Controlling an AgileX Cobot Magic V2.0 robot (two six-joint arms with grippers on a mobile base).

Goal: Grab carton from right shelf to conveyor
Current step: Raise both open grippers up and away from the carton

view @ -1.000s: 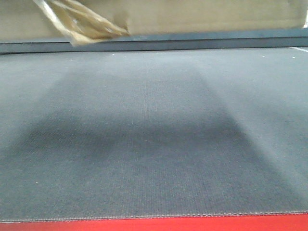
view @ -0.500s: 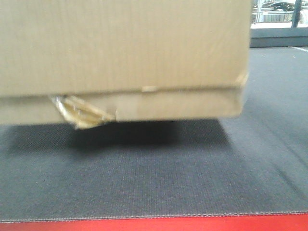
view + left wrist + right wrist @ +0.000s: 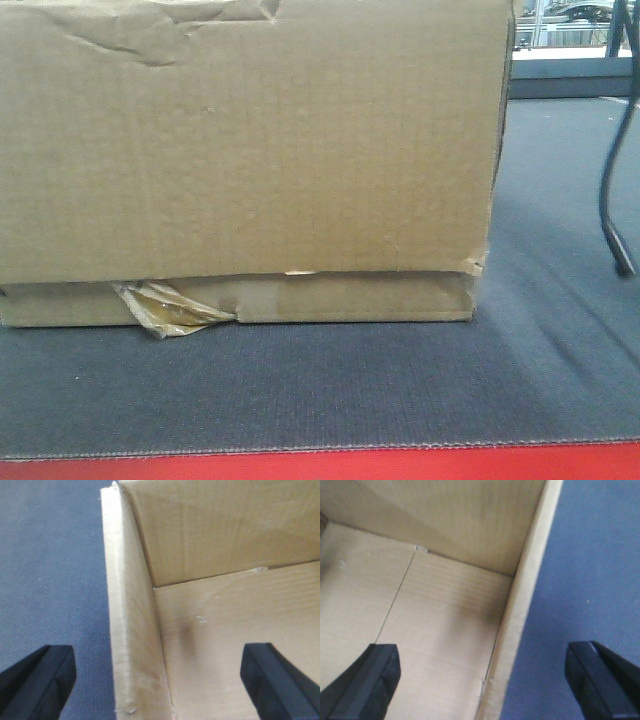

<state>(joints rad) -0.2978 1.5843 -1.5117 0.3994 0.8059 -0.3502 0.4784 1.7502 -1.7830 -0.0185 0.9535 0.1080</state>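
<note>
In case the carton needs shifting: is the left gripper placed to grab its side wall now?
Likely yes: the left gripper is open, its jaws straddling the carton's side wall, one inside, one outside, nothing else between them.

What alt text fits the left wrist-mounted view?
An open cardboard carton seen from above; its side wall runs between the open jaws of the left gripper. One jaw hangs over the grey belt outside, the other over the carton's bare floor.

Likely a warehouse or packing hall: a wide, dark woven conveyor belt with a red edge carries a battered cardboard carton with peeling tape. Bright windows show behind.
</note>
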